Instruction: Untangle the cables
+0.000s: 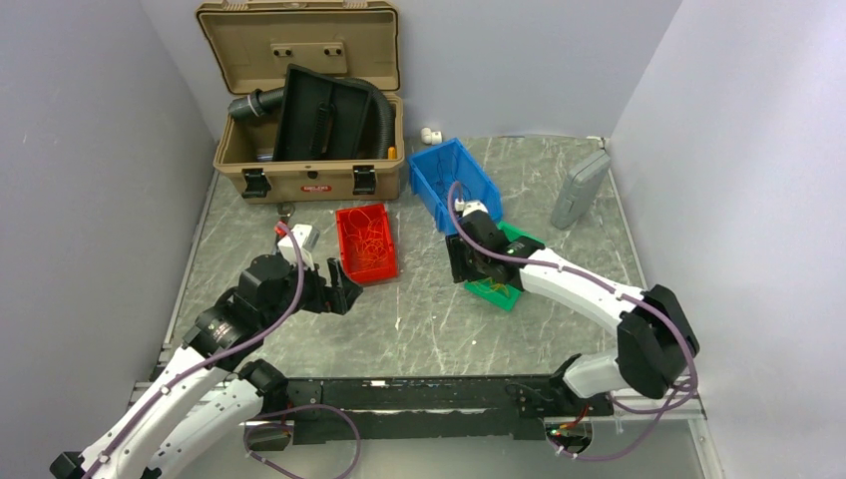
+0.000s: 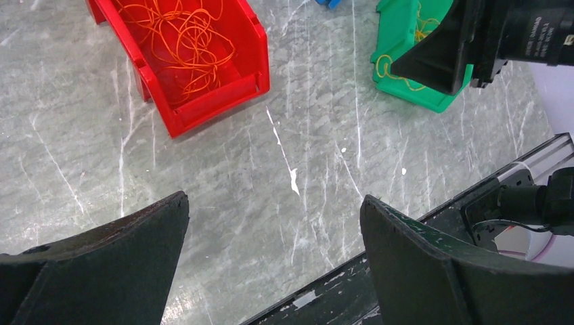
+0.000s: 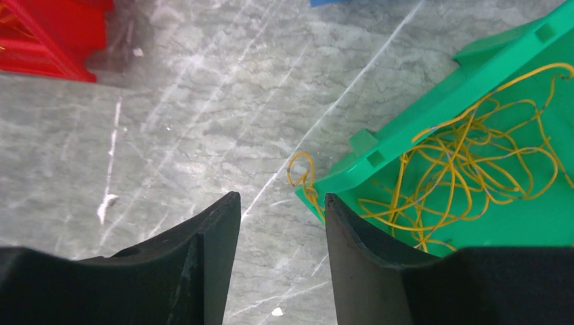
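The cables lie in three bins. A tangle of orange cables (image 2: 181, 42) fills the red bin (image 2: 203, 112), and yellow cables (image 3: 474, 162) lie in the green bin (image 3: 420, 128). One yellow loop (image 3: 301, 175) hangs over the green bin's near corner. My right gripper (image 3: 281, 198) is open just above the table at that corner. Its right finger (image 3: 352, 244) is beside the loop, and nothing is between the jaws. My left gripper (image 2: 274, 200) is wide open over bare table, in front of the red bin (image 1: 366, 242), holding nothing.
A blue bin (image 1: 454, 180) stands behind the green bin (image 1: 496, 294). A tan toolbox (image 1: 304, 110) with a black hose is open at the back left. A grey box (image 1: 580, 188) lies at the back right. The black base rail (image 1: 429, 394) runs along the near edge.
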